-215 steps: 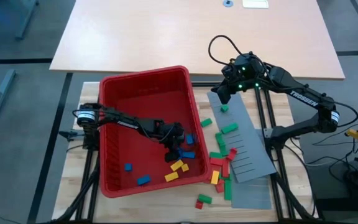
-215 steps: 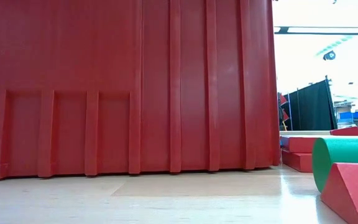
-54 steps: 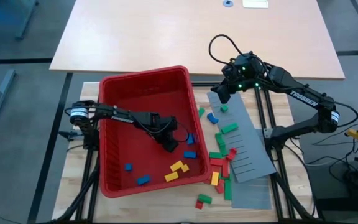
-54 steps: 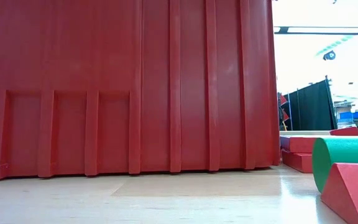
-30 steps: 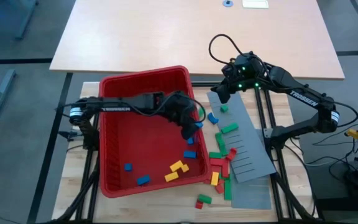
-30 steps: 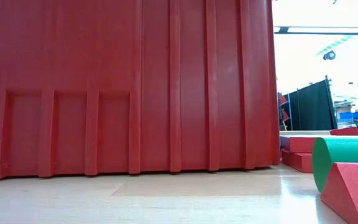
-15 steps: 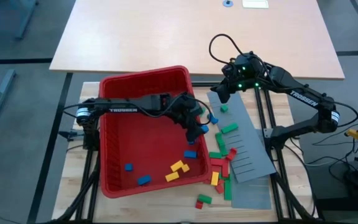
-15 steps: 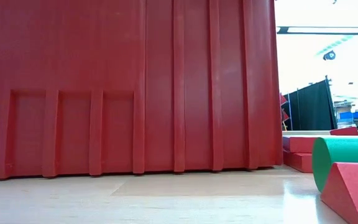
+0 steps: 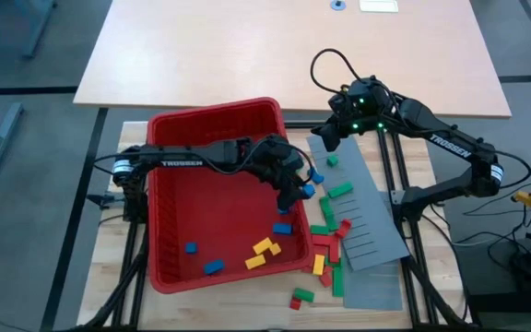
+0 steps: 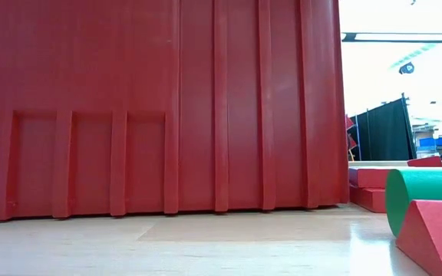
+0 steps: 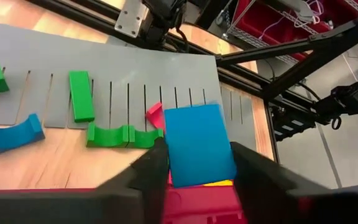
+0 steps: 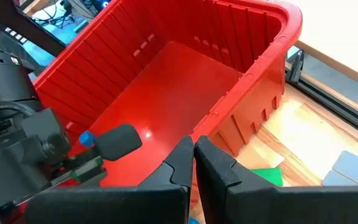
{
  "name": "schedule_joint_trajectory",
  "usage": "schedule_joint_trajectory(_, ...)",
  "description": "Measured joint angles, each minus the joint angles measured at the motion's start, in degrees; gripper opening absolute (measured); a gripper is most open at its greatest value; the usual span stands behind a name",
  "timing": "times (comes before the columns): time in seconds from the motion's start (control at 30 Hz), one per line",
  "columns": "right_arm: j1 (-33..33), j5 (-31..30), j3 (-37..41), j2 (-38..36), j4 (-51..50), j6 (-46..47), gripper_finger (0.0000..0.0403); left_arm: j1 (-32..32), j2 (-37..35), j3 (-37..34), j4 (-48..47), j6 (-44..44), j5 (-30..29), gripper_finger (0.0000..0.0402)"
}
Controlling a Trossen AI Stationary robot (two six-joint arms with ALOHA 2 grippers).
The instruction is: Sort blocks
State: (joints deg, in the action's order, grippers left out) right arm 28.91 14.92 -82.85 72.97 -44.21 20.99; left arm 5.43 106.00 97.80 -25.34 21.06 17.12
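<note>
Left pincer (image 9: 304, 191) with blue block (image 11: 199, 145), now past bin rim (image 9: 287, 148)

A bright red bin (image 9: 212, 157) with ribbed walls is sitting on a pale wood table (image 9: 109, 267). Beside the bin, grey slotted panels (image 9: 362, 217) are showing dark slit lines. Blocks (image 9: 325, 235) in red, green, blue and yellow are lying around the bin. The black left gripper (image 11: 194, 165) is showing a plain blue block (image 11: 199, 144) between its jaws.
</note>
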Motion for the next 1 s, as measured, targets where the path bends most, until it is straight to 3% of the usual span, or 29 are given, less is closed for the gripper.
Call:
schedule_joint_trajectory(0.2, 0.00, 0.00, 0.00, 0.00, -0.02, 0.45, 0.0000, 0.00, -0.02, 0.00, -0.27, -0.26, -0.02, 0.0290)
schedule_joint_trajectory(0.33, 0.00, -0.04, 0.00, 0.00, -0.02, 0.46, 0.0000, 0.02, -0.04, 0.00, -1.50, -0.66, 0.00, 0.0345)
schedule_joint_trajectory(0.6, 0.00, -0.02, 0.00, 0.00, -0.04, 0.74, 0.0000, 0.87, -0.89, 0.00, -9.14, -1.94, -0.42, 0.0335)
schedule_joint_trajectory(0.8, -0.02, -0.02, 0.00, 0.00, -0.07, 0.59, 0.0000, 0.85, -2.29, 0.00, -18.96, -6.07, -6.02, 0.0314)
schedule_joint_trajectory(1.0, -0.01, -0.02, 0.00, 0.00, -0.39, -0.29, 0.0000, 0.85, -6.41, -1.75, -23.76, -9.01, -7.76, 0.0313)
